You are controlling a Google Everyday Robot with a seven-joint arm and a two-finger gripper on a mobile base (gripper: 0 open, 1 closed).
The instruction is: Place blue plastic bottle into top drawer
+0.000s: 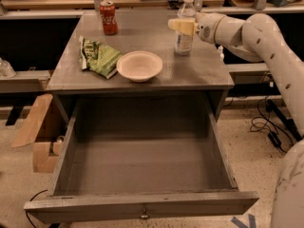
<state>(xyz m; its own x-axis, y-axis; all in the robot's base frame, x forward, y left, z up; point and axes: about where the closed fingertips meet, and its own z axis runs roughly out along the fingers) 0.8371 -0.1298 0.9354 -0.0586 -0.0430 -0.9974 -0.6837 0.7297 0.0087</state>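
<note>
The blue plastic bottle [183,41], clear with a white cap and a pale label, stands upright at the back right of the grey table top [142,84]. My gripper [182,26] reaches in from the right and is closing on the bottle's upper body, with one pale finger [178,25] across its front. The top drawer [142,165] is pulled wide open below the table top. It is empty, and its front panel with a small metal knob [143,216] is nearest the camera.
A red soda can [109,18] stands at the back left of the table top. A green snack bag [99,57] and a white bowl [139,65] lie in front of it. A cardboard box [40,132] sits on the floor at the left. Cables [266,127] lie at the right.
</note>
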